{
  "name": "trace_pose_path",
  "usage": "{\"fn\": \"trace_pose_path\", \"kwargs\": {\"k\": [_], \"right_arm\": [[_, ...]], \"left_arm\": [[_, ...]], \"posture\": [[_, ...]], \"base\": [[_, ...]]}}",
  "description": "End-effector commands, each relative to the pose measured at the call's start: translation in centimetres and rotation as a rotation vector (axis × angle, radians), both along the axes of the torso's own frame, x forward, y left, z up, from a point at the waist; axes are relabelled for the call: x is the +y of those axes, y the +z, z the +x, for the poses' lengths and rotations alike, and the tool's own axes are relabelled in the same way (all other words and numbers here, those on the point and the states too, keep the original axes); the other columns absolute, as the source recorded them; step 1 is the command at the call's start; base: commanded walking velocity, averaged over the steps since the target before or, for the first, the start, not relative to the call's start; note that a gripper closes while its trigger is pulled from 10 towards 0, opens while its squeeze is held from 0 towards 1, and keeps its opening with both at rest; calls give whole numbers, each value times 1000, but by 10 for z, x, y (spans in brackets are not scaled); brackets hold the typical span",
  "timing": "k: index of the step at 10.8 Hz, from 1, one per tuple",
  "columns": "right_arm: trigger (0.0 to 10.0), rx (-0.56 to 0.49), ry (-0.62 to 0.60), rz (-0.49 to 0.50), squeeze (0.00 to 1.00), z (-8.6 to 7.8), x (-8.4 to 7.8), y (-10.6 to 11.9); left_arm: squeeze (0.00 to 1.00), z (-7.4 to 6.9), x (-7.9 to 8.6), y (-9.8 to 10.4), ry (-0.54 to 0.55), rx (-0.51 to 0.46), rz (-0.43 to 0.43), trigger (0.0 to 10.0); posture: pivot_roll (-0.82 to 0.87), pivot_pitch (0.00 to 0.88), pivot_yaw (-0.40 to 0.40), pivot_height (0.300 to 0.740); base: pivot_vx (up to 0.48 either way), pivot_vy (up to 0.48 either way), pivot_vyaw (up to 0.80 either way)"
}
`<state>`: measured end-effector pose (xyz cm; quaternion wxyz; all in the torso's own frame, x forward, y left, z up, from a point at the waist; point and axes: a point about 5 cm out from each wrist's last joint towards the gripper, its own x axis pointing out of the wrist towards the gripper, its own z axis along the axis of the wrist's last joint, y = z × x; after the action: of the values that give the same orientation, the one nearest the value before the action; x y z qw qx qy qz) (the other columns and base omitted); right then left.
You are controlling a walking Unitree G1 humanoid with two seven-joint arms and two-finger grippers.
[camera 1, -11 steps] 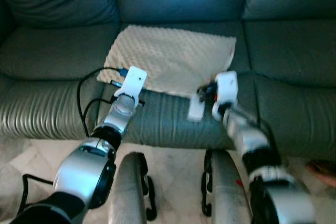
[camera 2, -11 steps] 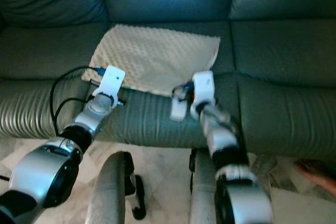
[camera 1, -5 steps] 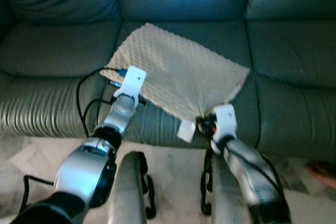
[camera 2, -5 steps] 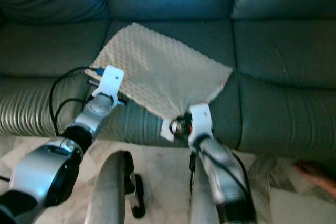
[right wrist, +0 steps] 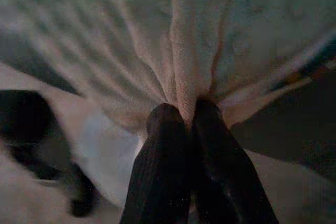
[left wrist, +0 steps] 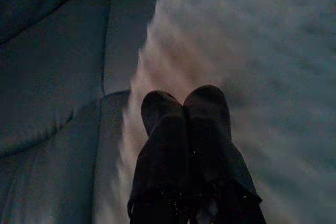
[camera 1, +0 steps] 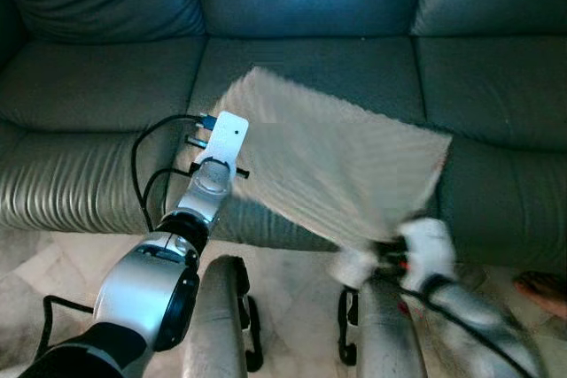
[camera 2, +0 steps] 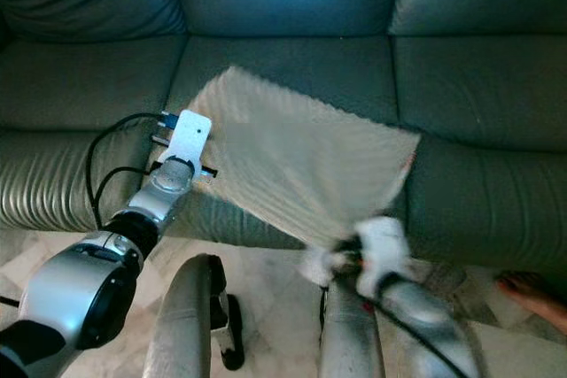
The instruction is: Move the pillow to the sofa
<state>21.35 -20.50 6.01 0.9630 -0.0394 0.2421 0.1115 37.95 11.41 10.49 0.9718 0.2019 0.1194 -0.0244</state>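
The left gripper (left wrist: 184, 109), fingers pressed together, hovers over the cream pillow (camera 1: 337, 161) on the sofa (camera 1: 106, 86) seat. The right gripper (right wrist: 181, 116), pinching the pillow's corner, is pulling it forward over the front edge.

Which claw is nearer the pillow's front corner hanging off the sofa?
Right. The right claw pinches the pillow at that corner; the left claw is shut over its far left edge.

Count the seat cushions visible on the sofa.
3: left seat cushion, middle seat cushion under the pillow, right seat cushion. More may lie beyond the frame.
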Motion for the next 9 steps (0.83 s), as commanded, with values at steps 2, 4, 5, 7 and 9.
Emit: {"fn": "trace_pose_path", "kwargs": {"k": [2,4,5,7,9], "right_arm": [[0,14,-191,-74,0,-6,-35,1],[0,-35,-248,-82,0,9,-41,9],[0,-73,-271,-48,0,27,-38,14],[0,-115,-267,1,0,57,-27,16],[0,-148,-243,23,0,79,-14,21]], "left_arm": [[0,-1,4,-4,8,16,2,10000],[0,0,4,-2,8,15,-1,10000],[0,0,4,-1,6,14,-3,10000],[0,0,5,-1,6,13,-3,10000],[0,1,7,0,7,11,2,10000]], "posture": [[-85,251,122,611],[-82,247,126,611],[-74,245,128,611],[-62,246,131,611],[-39,251,136,611]], "base": [[0,0,0],[0,0,0],[0,0,0],[0,0,0],[0,0,0]]}}
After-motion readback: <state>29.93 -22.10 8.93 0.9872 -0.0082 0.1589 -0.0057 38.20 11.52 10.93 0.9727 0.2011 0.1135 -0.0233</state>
